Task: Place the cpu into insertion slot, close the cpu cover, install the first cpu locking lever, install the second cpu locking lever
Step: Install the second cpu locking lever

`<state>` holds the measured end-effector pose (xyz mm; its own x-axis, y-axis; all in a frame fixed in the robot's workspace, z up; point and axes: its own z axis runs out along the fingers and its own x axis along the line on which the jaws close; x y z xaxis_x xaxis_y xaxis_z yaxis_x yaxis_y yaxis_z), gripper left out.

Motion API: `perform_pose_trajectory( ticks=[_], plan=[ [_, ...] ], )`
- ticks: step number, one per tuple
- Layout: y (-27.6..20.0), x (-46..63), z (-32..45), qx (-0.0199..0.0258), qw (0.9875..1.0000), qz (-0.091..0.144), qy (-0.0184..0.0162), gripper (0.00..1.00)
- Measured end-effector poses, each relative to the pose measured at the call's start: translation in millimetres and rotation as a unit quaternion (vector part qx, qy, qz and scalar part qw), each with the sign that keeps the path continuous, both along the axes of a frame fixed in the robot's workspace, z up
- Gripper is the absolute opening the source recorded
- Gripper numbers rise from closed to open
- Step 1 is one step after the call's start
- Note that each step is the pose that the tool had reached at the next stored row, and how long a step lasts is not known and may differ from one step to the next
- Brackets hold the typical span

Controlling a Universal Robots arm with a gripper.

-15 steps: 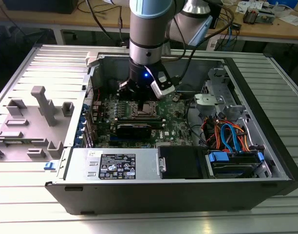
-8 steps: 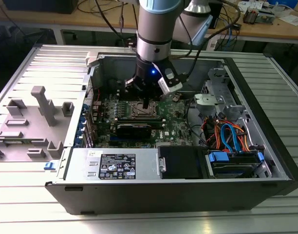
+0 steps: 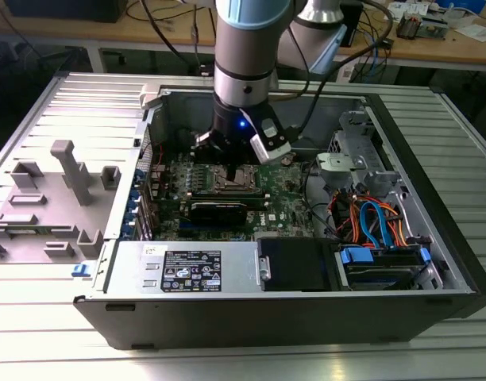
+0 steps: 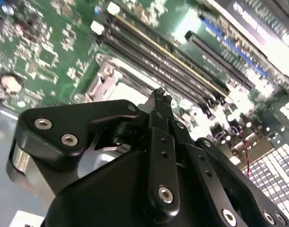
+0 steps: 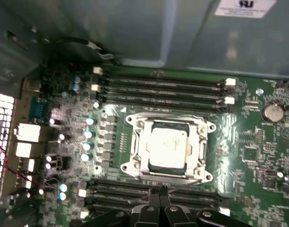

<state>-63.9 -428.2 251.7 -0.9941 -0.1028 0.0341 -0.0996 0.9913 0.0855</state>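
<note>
Cpu (image 5: 168,147) seated under cpu cover (image 5: 199,147); end effector (image 5: 159,190) beside.

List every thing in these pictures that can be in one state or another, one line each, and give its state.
cpu: seated in the socket, grey top showing.
insertion slot: filled by the cpu.
cpu cover: closed flat around the cpu.
gripper: fingers together, holding nothing, tips at the socket's edge.
computer case: side open, board exposed.
memory slots: one filled, the others empty.

green circuit board (image 5: 258,156), grey-tan cpu (image 5: 168,146), silver cpu cover (image 5: 135,153)
</note>
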Motion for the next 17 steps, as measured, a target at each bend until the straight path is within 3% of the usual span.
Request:
perform_pose_trajectory(
  ticks=[3, 5, 9, 17],
  plan=[
    [-4.9, -7.0, -0.9, 0.0153, 0.9999, 0.000, 0.0000, 0.11],
    [-9.5, -11.1, -2.0, 0.0211, 0.9998, 0.000, 0.0000, 0.11],
    [-12.5, -12.3, -6.2, 0.0216, 0.9998, 0.000, 0.0000, 0.11],
    [-12.9, -20.6, -18.1, 0.0221, 0.9998, 0.000, 0.0000, 0.11]
  ],
)
